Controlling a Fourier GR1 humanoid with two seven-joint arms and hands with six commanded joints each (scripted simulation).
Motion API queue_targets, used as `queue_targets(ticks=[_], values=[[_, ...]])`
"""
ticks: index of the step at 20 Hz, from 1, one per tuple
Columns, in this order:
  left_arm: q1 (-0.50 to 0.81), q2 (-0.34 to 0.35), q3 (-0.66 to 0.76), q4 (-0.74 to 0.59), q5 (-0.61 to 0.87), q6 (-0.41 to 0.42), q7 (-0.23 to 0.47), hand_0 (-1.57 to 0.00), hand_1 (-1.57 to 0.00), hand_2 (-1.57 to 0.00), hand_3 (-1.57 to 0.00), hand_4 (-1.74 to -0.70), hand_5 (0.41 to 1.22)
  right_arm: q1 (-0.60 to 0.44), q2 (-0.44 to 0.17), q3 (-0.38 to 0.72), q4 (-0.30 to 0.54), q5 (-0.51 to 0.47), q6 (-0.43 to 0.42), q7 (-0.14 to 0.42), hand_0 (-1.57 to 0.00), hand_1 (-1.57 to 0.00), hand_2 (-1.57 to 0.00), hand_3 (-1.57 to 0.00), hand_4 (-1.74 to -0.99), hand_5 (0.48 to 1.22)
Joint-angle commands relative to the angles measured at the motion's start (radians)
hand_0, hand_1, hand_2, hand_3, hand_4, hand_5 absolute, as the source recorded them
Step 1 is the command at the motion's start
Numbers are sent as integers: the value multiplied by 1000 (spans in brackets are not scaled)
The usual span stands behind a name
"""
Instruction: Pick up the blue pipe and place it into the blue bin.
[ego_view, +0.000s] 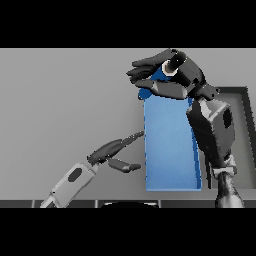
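The blue bin (170, 150) is a long open box lying right of the table's middle. My right hand (187, 75) hovers over the bin's far end, with its fingers above and its thumb below curled round the blue pipe (158, 76). Only small patches of the pipe show between the fingers, and one end pokes out at the bin's far left corner. My left hand (107, 150) lies low on the table just left of the bin, with its fingers straight and pointing at the bin's left wall, holding nothing.
A dark grey tray (244, 115) with a raised rim stands to the right of the bin, partly behind my right forearm. Bare grey table stretches to the left and far side.
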Motion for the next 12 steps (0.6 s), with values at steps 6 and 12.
queue_targets(ticks=[6, 12], values=[[-7, -7, 15, 22, 13, -1, 18, 1, 1, 1, 1, -902, 489, 110, -61, -59, 196, 117, 7, 22, -1571, -1571, -1571, -1571, -1739, 1120], [7, -2, 12, 8, 17, -2, 24, 1, 1, 1, 1, -888, 473, 337, -44, -38, 170, 190, -58, 97, -1571, -1571, -1571, -1571, -1741, 1120]])
